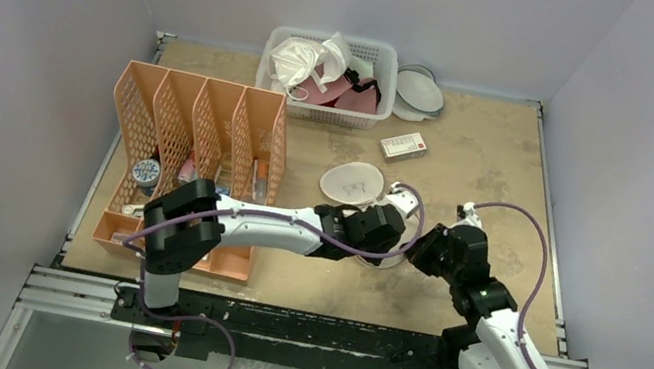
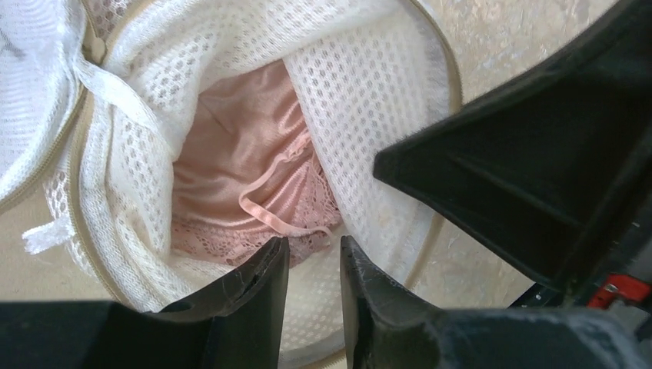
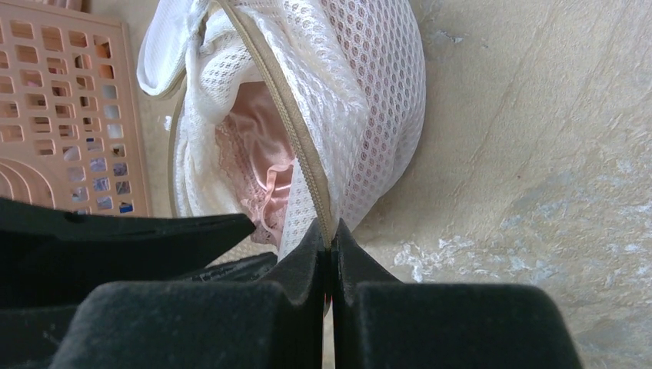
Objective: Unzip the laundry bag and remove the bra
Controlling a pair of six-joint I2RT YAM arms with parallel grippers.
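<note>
The white mesh laundry bag (image 2: 369,100) lies unzipped at mid-table, its flat face (image 1: 350,184) flipped back to the left. The pale pink lacy bra (image 2: 246,169) lies inside the opening and also shows in the right wrist view (image 3: 261,161). My left gripper (image 2: 314,250) hovers just at the bag's mouth, jaws a little apart and empty, tips close to the bra's lace edge and strap. My right gripper (image 3: 331,231) is shut on the bag's zip rim (image 3: 304,154) and holds that edge up. In the top view both grippers (image 1: 386,228) (image 1: 425,248) meet over the bag.
An orange file organizer (image 1: 198,142) stands left of the bag and shows in the right wrist view (image 3: 61,100). A white basket (image 1: 382,52) with cloth and rose-mauve cups stands at the back, with blue-rimmed dishes (image 1: 418,91) beside it. A small box (image 1: 403,145) lies behind the bag.
</note>
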